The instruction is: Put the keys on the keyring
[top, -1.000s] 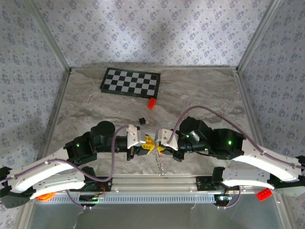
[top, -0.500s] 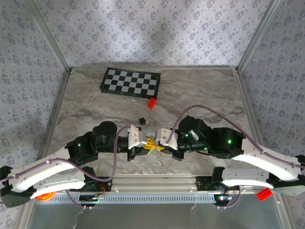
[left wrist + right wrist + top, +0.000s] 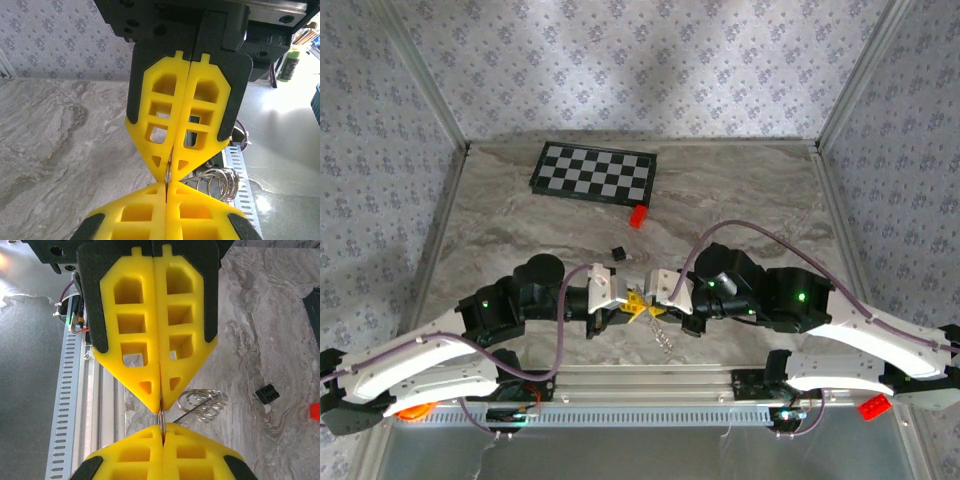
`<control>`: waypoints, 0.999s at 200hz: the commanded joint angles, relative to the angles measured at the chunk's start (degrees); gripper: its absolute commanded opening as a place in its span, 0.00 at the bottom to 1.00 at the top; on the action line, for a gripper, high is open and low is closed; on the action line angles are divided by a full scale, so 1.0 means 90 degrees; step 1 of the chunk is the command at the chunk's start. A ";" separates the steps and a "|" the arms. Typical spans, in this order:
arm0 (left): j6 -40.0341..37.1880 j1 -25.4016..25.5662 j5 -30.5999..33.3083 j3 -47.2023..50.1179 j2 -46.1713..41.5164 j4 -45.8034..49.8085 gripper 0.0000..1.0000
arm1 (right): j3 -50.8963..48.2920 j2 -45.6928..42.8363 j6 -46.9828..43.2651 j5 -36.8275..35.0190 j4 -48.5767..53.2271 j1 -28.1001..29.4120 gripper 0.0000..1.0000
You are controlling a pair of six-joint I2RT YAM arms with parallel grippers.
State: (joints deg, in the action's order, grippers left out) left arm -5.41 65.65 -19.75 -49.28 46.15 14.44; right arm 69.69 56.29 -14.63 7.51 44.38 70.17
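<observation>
From above, the two arms bend inward and meet near the front edge of the table (image 3: 750, 190). The left fingers (image 3: 631, 301) and right fingers (image 3: 653, 309) stand tip to tip, both pairs clenched. The keyring (image 3: 661, 338) hangs just below where they meet, a thin silvery strand trailing toward the slotted rail (image 3: 650, 415). Further back lie a black cube (image 3: 617, 251), a red block (image 3: 638, 216) and a checkerboard (image 3: 594, 172), all well apart from the fingers. A second red block (image 3: 873, 406) sits off the table at the right arm's base.

In the left wrist view, the left fingers (image 3: 166, 189) rise from the bottom edge, pressed together with no gap. The right fingers (image 3: 171, 161) point down at them from above, equally clenched. A thin loop of the keyring (image 3: 218, 181) runs from one seam into the other, so both pairs are grasping it. Its loose coils hang to the right of the tips, over the rail (image 3: 239, 165).

In the right wrist view, the right fingers (image 3: 163, 432) come up from the bottom and the left fingers (image 3: 160, 399) come down from the top, tips almost touching, each pair clamped on the wire. The keyring's (image 3: 201, 402) coils splay out to the right just beside the tips, above the table (image 3: 260, 315). The black cube (image 3: 267, 392) lies further right, and the red block (image 3: 315, 411) shows at the frame edge.
</observation>
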 commanded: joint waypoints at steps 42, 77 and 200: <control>0.0053 -0.0019 -0.0096 0.0204 -0.0372 -0.0558 0.00 | 0.0041 -0.0109 0.0095 0.0241 -0.0541 0.0070 0.02; 0.0233 -0.0019 -0.0101 0.0488 -0.0536 -0.1151 0.00 | -0.0097 -0.0346 0.0304 0.0306 -0.0821 0.0056 0.22; 0.0479 -0.0024 -0.0098 0.1006 -0.0714 -0.2714 0.00 | -0.0823 -0.1166 0.0649 0.0299 -0.1288 -0.0072 0.32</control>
State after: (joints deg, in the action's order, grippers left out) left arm -1.85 65.63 -19.92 -40.21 40.58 -2.70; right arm 63.48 47.18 -10.07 10.28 35.42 69.95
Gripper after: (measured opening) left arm 0.044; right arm 0.326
